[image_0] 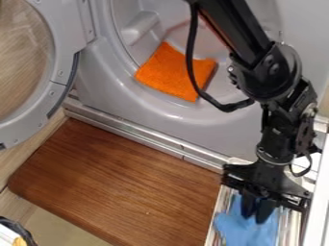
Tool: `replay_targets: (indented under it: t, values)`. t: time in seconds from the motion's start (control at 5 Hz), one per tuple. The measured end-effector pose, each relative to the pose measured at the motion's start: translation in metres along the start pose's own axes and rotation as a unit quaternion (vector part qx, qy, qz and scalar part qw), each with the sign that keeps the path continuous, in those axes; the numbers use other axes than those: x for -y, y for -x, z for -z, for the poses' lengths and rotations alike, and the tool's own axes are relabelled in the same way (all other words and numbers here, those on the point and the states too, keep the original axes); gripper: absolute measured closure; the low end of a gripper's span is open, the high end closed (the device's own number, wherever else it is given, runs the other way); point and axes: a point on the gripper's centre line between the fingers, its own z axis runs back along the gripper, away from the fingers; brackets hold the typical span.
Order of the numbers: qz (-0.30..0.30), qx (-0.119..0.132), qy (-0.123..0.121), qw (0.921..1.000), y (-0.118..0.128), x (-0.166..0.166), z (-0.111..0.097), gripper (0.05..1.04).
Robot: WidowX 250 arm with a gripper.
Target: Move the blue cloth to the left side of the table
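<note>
The gripper [255,217] hangs at the lower right, pointing down over the blue cloth [244,230]. The crumpled cloth lies at the bottom edge of the view, on a light ridged surface to the right of the brown wooden board. The gripper covers part of the cloth's upper area. Whether it holds the cloth cannot be made out.
The wooden table board [122,182] spans the lower left and middle. Behind it, an orange cloth [173,72] lies in the grey drum opening of a machine. A round door [61,79] stands open at the left. A metal rail [147,139] borders the board's back edge.
</note>
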Motion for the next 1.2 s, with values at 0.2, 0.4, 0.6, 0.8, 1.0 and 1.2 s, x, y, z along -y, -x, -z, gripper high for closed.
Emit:
replay_targets:
  t: [0.2, 0.4, 0.6, 0.8, 1.0, 1.2]
  values:
    - [0.013, -0.006, 0.001, 0.9999, 0.000, 0.001, -0.002, 1.018]
    - [0.017, -0.005, 0.012, 0.9998, -0.003, -0.003, -0.018, 1.028]
    - [0.022, 0.034, 0.027, 0.9988, -0.010, -0.014, -0.065, 1.028]
    - [0.003, 0.046, 0.019, 0.9988, -0.002, -0.053, -0.095, 1.028]
    - [-0.022, 0.042, 0.015, 0.9988, 0.015, -0.099, -0.093, 1.028]
    - [-0.036, 0.026, 0.007, 0.9990, 0.030, -0.129, -0.072, 1.028]
